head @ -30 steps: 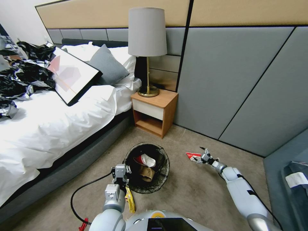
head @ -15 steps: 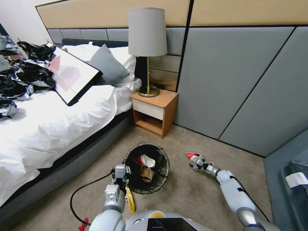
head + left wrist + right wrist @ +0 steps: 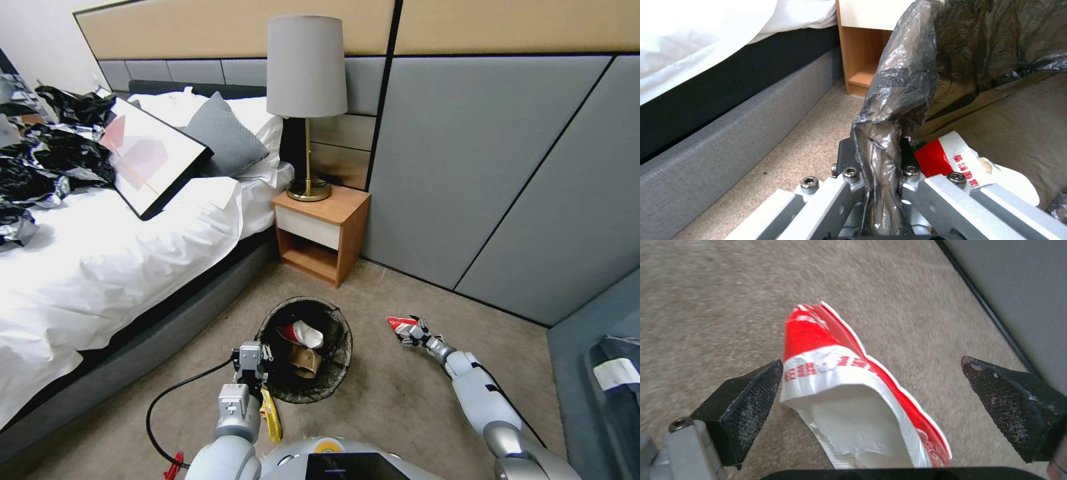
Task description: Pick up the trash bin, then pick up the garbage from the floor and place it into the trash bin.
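The bed (image 3: 100, 267) fills the robot's left side, with the carpeted floor (image 3: 413, 400) in front of it and a nightstand (image 3: 320, 233) against the wall. On that floor, just ahead of the robot, stands the trash bin (image 3: 337, 373), its black liner folded over the rim and a red-and-white wrapper and a brown paper bag already inside.

The left hand (image 3: 876, 173) is clenched on the bin's rim, liner bunched between its fingers. The hold seems to rest largely on thin plastic (the wrist view shows the film gathered into a tight fold), so a pull could stretch or tear the liner, or tip the bin and spill what is in it.

To the right of the bin, well apart from it, a red-and-white wrapper (image 3: 853, 390) lies on the carpet. The right hand (image 3: 876, 406) hangs low over it with its fingers spread wide, one pad (image 3: 751, 406) touching the wrapper's white edge and the other pad (image 3: 1013, 406) clear of it. The wrapper is light, flat and stiffly creased, so an uneven close could push it sideways or let it slip out instead of pinching it. Closing too high would likely catch nothing; pressing too low risks scraping the pads into the carpet pile.
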`<state>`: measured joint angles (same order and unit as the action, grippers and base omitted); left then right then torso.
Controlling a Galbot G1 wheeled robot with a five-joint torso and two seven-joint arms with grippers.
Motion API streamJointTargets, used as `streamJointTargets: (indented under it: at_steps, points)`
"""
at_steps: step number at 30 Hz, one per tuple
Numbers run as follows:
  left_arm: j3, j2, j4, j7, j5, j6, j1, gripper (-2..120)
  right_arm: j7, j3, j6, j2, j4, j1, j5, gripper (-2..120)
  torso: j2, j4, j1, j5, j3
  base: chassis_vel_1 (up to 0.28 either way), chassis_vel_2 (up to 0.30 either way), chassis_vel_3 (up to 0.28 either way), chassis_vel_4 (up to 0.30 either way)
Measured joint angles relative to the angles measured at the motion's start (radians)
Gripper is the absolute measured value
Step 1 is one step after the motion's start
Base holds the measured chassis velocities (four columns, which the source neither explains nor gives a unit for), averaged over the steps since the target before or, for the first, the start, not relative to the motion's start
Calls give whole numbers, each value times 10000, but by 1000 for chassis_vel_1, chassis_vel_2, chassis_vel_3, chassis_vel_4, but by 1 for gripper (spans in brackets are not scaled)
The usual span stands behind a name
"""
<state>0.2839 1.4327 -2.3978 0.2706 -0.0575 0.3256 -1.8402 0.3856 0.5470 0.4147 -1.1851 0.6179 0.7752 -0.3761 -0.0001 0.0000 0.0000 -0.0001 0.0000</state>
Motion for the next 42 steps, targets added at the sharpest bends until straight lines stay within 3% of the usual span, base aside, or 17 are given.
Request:
streamJointTargets:
  at_steps: [9, 18, 20, 28, 31, 35, 37, 42]
  points:
    - [42, -2, -37, -3, -41, -6, -74, 0, 159, -77, -391, -216, -672, -384, 620, 100, 0, 1, 0, 4, 0, 0, 0, 0, 0]
    - [37, 36, -40, -2, -103, -38, -100, 0, 346, -41, -458, -394, -1049, -403, 920, 72, 0, -2, 0, -3, 0, 0, 0, 0, 0]
    - [36, 33, -33, -2, -97, -38, -70, 0, 349, -28, -432, -399, -1027, -331, 975, 59, 0, -3, 0, -6, -1, 0, 0, 0, 0]
    - [17, 41, 15, -2, -80, -38, -44, 0, 392, -19, -372, -361, -953, -193, 1062, 34, 1, 1, 0, -1, -1, 0, 0, 0, 0]
    - [3, 38, 19, -2, -66, -40, -41, 0, 418, 4, -336, -349, -894, -86, 1092, 18, 0, -2, 0, -3, -1, 0, 0, 0, 0]
    - [-4, 34, 23, -3, -64, -40, -43, 0, 436, 4, -329, -343, -866, -38, 1131, 13, 1, -4, 0, 0, -1, 0, 0, 0, 0]
    - [-17, 29, 31, -4, -64, -41, -48, 0, 449, -4, -312, -310, -766, 26, 1192, 0, 0, 1, 0, 1, -1, 0, 0, 0, 0]
    - [-26, 17, 38, -7, -64, -45, -44, 0, 465, -14, -280, -285, -669, 105, 1228, 0, 0, 1, 0, 2, -1, 0, 0, 0, 0]
